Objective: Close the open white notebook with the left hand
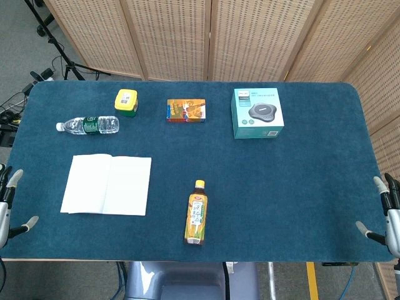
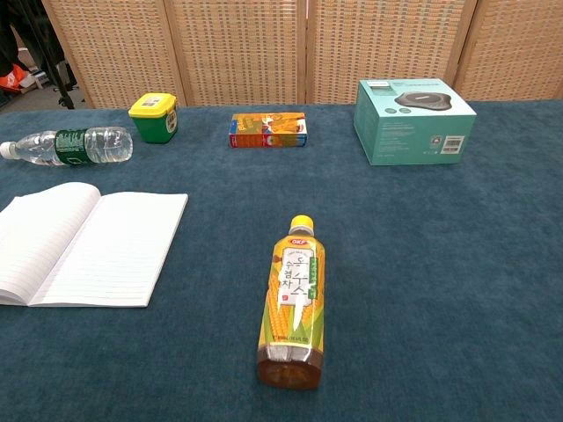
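Note:
The white notebook (image 1: 107, 185) lies open and flat on the blue table, left of centre; the chest view shows its lined pages (image 2: 84, 244). My left hand (image 1: 7, 209) hangs at the table's left edge, left of the notebook and apart from it, fingers spread and holding nothing. At the right edge my right hand (image 1: 386, 217) is likewise spread and empty. Neither hand appears in the chest view.
A yellow-capped tea bottle (image 1: 197, 220) lies on its side near the front centre. A water bottle (image 1: 89, 125) lies behind the notebook. At the back stand a yellow-lidded jar (image 1: 126, 102), a small orange box (image 1: 185, 110) and a teal box (image 1: 257, 113).

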Robot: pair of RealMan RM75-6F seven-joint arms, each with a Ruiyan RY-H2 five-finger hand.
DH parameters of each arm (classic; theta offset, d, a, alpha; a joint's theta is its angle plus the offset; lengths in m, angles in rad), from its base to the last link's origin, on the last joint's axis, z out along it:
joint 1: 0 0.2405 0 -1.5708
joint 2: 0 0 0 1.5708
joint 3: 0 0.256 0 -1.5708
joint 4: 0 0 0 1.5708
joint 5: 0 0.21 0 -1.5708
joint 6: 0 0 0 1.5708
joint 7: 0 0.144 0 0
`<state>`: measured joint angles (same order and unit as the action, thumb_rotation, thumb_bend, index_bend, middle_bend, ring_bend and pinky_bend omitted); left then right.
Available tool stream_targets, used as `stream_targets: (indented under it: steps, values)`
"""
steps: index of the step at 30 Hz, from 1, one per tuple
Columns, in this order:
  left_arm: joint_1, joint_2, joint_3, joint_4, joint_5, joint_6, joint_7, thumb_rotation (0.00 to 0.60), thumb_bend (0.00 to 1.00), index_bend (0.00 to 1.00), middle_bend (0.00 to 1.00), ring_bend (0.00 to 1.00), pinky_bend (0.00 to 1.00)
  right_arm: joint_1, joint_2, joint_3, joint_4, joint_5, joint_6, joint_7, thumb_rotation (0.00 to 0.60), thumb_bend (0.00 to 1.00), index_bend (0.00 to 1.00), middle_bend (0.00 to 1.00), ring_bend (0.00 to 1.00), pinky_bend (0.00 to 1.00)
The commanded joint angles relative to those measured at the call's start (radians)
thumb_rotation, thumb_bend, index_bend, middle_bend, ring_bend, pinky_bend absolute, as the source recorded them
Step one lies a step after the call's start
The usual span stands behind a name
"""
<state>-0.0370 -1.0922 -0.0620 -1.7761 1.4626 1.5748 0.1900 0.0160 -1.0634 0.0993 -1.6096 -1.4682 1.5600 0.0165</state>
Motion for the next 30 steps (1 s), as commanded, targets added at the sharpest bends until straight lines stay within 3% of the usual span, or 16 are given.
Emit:
stream_targets:
  steps: [1,11,16,19,24,30]
  values:
    - [-0.001,0.001,-0.001,0.0,-0.002,-0.002,-0.001,0.6,0.0,0.0,0.0,0.0,0.0,0.001,0.001,0.0,0.0,0.0,-0.002,0.002,0.6,0.0,0.0,0.0,0.0,0.0]
    - [-0.017,0.005,0.006,0.009,0.013,-0.037,-0.022,0.6,0.0,0.0,0.0,0.0,0.0,0.001,0.005,-0.002,-0.001,-0.001,-0.007,0.014,0.6,0.0,0.0,0.0,0.0,0.0]
    - [-0.091,-0.013,0.021,0.096,0.045,-0.168,-0.085,0.6,0.0,0.0,0.0,0.0,0.0,0.002,0.01,-0.002,-0.001,-0.001,-0.014,0.025,0.6,0.0,0.0,0.0,0.0,0.0]
    - [-0.152,-0.087,0.03,0.194,0.079,-0.253,-0.123,0.6,0.0,0.0,0.0,0.0,0.0,0.003,0.014,0.0,-0.001,0.003,-0.017,0.035,0.6,0.0,0.0,0.0,0.0,0.0]
    - [-0.187,-0.23,0.051,0.388,0.158,-0.246,-0.17,0.6,0.04,0.0,0.0,0.0,0.0,0.003,0.022,0.004,-0.001,0.012,-0.022,0.057,0.6,0.0,0.0,0.0,0.0,0.0]
    - [-0.201,-0.299,0.06,0.488,0.156,-0.259,-0.177,0.6,0.08,0.0,0.0,0.0,0.0,0.003,0.027,0.003,-0.001,0.011,-0.024,0.071,0.6,0.0,0.0,0.0,0.0,0.0]
